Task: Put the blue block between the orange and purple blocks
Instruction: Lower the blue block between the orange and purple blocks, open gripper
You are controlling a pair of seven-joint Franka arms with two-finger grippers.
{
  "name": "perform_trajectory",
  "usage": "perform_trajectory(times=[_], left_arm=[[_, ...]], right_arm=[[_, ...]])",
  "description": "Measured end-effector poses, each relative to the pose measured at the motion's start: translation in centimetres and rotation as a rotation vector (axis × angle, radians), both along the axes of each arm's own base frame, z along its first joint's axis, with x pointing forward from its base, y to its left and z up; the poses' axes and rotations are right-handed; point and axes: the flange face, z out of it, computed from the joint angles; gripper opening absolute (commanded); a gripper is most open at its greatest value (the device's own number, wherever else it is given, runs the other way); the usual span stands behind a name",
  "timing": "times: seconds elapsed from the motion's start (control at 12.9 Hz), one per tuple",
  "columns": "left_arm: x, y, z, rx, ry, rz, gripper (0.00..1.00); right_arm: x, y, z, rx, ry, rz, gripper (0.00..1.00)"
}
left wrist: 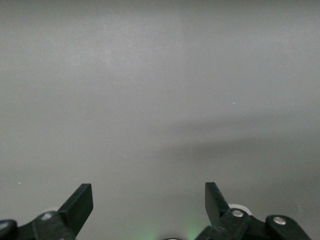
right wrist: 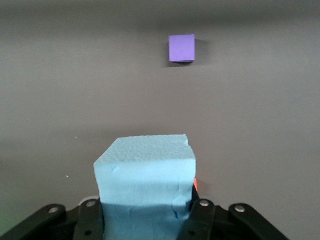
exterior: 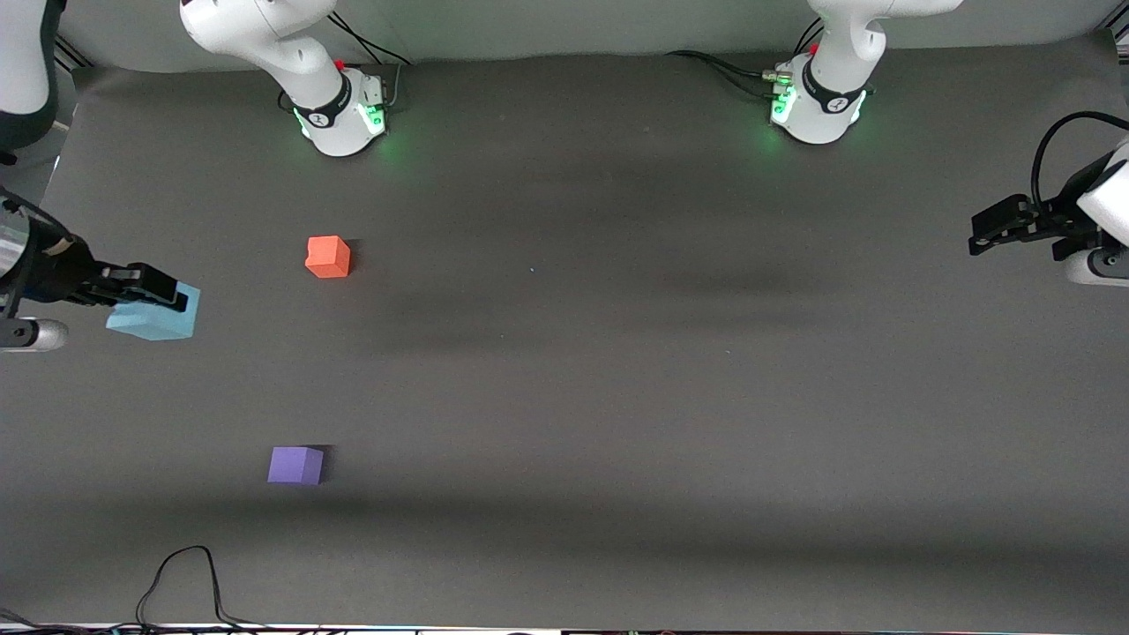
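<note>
My right gripper (exterior: 175, 297) is shut on the light blue block (exterior: 152, 321) and holds it above the mat at the right arm's end of the table. In the right wrist view the blue block (right wrist: 145, 167) fills the space between the fingers (right wrist: 201, 216). The orange block (exterior: 328, 257) sits on the mat nearer to the robot bases. The purple block (exterior: 295, 465) sits nearer to the front camera and also shows in the right wrist view (right wrist: 181, 48). My left gripper (exterior: 977, 231) is open and empty, waiting at the left arm's end; its view (left wrist: 149, 200) shows only bare mat.
The dark grey mat (exterior: 617, 370) covers the table. The right arm's base (exterior: 340, 110) and the left arm's base (exterior: 816, 106) stand along the edge farthest from the front camera. A black cable (exterior: 181, 573) loops at the mat's nearest edge.
</note>
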Motion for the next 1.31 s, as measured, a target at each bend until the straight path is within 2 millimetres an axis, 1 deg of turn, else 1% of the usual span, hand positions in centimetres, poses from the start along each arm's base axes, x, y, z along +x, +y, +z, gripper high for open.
perform_trajectory(times=[0.15,0.23,0.31,0.39,0.46,0.62,0.85,0.93,1.08,1.31], left_arm=[[0.0,0.0,0.0,0.000,0.000,0.000,1.00],[0.0,0.0,0.0,0.000,0.000,0.000,1.00],[0.0,0.0,0.0,0.000,0.000,0.000,1.00],[0.0,0.0,0.0,0.000,0.000,0.000,1.00],[0.0,0.0,0.0,0.000,0.000,0.000,1.00],[0.0,0.0,0.0,0.000,0.000,0.000,1.00],[0.0,0.0,0.0,0.000,0.000,0.000,1.00],[0.0,0.0,0.0,0.000,-0.001,0.000,1.00],[0.0,0.0,0.0,0.000,-0.001,0.000,1.00],[0.0,0.0,0.0,0.000,-0.001,0.000,1.00]], right_arm=[[-0.2,-1.4,-1.3,0.011,0.009,-0.007,0.50],[-0.5,-2.1,-2.5,0.009,0.001,-0.015,0.50],[-1.1,-2.4,-4.0,-0.004,-0.009,-0.019,0.50],[-1.8,-2.4,-6.0,-0.014,-0.016,-0.019,0.50],[-2.6,-2.2,-8.3,-0.019,-0.020,-0.020,0.50],[-4.2,-2.1,-13.8,-0.025,-0.022,-0.028,0.50],[-5.5,-2.1,-22.3,-0.045,-0.036,-0.039,0.50],[-5.5,-2.1,-24.9,-0.053,-0.035,-0.038,0.50],[-5.0,-1.7,-29.4,-0.068,-0.040,-0.032,0.50],[-4.2,-0.9,-34.6,-0.089,-0.062,-0.019,0.50]])
